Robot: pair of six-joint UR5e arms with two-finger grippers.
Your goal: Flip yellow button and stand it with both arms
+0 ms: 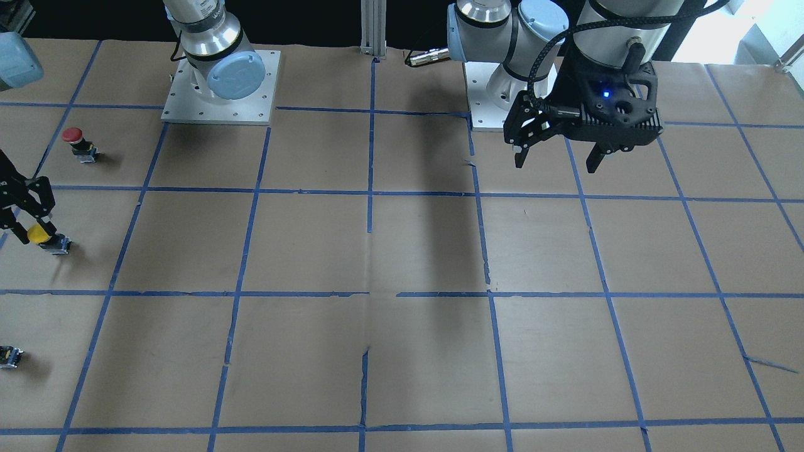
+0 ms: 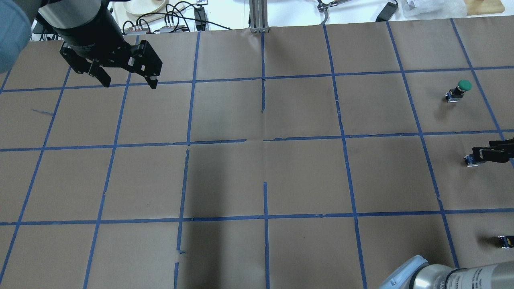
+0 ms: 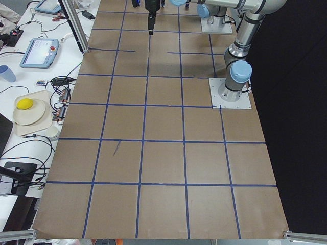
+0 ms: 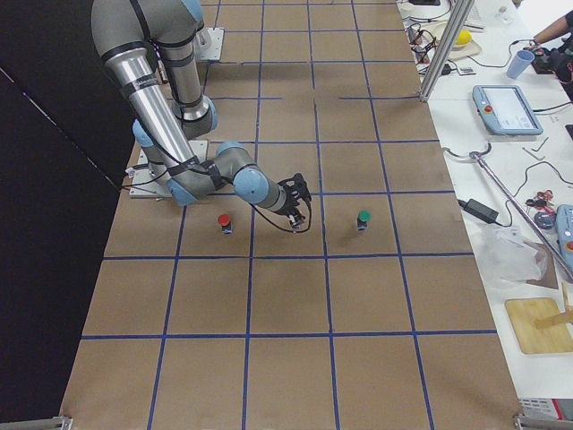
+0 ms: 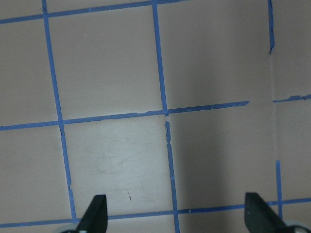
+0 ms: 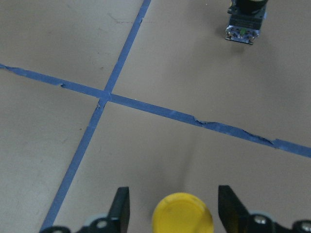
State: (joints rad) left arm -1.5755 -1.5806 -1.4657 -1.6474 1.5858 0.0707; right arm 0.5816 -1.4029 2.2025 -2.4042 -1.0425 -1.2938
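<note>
While the left tool (image 1: 556,167) hangs apart, right tool (image 6: 173,192) apart astride yellow button (image 6: 182,217).

a brown table (image 1: 188,251) has blue tape lines (image 1: 370,150) that make squares. a red button (image 1: 78,144) sits near one edge. a green button (image 2: 458,90) sits well apart from it. a tiny dark block (image 1: 9,356) lies near the same edge.
</note>
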